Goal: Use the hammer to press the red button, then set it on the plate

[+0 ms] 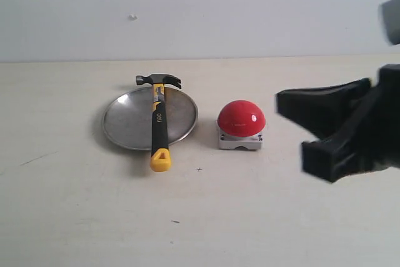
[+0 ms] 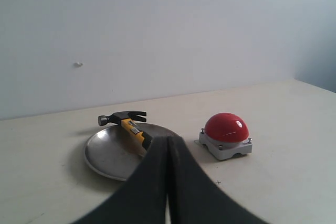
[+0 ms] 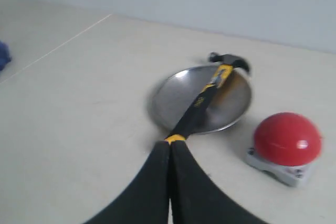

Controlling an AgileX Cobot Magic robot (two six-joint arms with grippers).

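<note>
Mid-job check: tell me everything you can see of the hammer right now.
The hammer is a claw hammer with a dark, steel-looking head and a black handle with a yellow neck, white lettering and a yellow butt. It lies flat across the plate, with its head over the far rim and its butt sticking out past the near rim, over the table. Only the plate clearly touches it; nothing grips it.

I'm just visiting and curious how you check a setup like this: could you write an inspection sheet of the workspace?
Surface: pale beige tabletop, few dark specks.
Job's things: claw hammer with black-and-yellow handle lies across round silver metal plate; glossy red dome button on grey base beside it, apart.
Clutter: blue shape at one frame edge, unidentifiable.
Grippers: left gripper and right gripper both shut, empty.
Cables: nothing seen.
Surroundings: plain pale wall, one small mark.
</note>
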